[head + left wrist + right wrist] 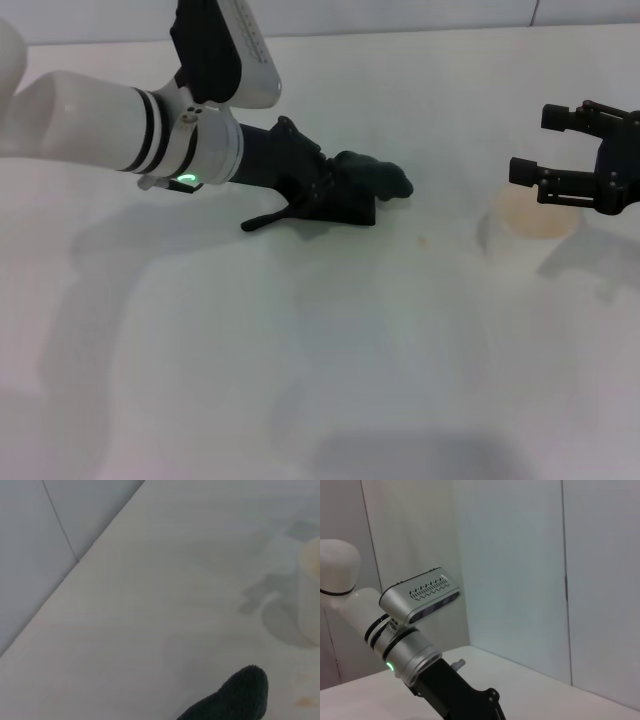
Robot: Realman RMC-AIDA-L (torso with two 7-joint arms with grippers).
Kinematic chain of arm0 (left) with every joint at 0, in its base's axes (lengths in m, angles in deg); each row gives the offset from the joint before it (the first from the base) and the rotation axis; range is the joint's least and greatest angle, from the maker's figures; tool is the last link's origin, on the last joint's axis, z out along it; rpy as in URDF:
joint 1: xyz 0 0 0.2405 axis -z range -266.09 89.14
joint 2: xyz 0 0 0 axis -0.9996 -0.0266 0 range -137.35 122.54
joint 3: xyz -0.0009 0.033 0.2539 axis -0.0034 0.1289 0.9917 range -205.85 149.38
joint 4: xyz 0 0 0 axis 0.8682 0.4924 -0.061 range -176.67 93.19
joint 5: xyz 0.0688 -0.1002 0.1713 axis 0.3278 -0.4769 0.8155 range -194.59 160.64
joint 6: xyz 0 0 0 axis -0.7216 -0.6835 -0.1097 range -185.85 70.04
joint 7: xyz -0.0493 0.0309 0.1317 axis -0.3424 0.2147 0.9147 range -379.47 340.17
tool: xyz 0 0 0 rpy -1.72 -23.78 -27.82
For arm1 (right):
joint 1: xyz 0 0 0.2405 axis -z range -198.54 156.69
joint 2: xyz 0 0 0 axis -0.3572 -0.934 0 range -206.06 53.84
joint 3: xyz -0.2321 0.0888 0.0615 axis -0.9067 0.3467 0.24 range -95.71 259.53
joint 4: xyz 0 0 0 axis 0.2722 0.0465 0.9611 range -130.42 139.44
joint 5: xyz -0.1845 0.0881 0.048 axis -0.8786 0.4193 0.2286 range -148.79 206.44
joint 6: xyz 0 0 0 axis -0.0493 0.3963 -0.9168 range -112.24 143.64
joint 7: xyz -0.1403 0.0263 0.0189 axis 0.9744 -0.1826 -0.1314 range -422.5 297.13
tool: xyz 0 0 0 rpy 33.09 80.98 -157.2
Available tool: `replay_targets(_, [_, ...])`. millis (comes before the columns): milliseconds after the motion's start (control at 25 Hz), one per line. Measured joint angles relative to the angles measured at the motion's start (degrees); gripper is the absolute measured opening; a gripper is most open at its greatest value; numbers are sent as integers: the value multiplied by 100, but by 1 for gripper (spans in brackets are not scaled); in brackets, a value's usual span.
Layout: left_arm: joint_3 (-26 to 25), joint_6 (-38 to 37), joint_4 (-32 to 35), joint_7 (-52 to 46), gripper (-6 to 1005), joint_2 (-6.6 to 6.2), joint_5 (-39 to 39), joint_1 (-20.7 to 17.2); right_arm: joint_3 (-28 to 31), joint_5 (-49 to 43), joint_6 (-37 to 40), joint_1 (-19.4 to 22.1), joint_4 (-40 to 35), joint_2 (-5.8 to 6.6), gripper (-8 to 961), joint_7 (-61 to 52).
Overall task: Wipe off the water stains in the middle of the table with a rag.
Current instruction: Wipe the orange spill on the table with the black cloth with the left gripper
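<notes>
My left gripper (345,195) clenches the rag (375,180), pressed on the table (300,350). The water stains (306,701) lie just rightward, beside it. My right gripper (560,150) hangs released by the paper cup (535,225).

Pale grey panelled walls (520,580), split by thin dark vertical seams (565,580), rise directly behind the far edge of a broad white surface, and soft, even light casts only faint grey shadows across it.
</notes>
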Motion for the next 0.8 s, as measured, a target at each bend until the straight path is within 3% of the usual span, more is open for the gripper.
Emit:
replay_targets(240, [101, 18, -56, 91, 109, 59, -221, 165, 11, 0, 7, 0, -1, -8, 857, 0])
replay_targets(520, [1075, 25, -128, 153, 112, 60, -1040, 215, 12, 0, 32, 32, -63, -9, 858, 0])
replay_targets(800, [1240, 33, -135, 100, 114, 64, -1073, 79, 12, 0, 42, 51, -69, -9, 857, -5])
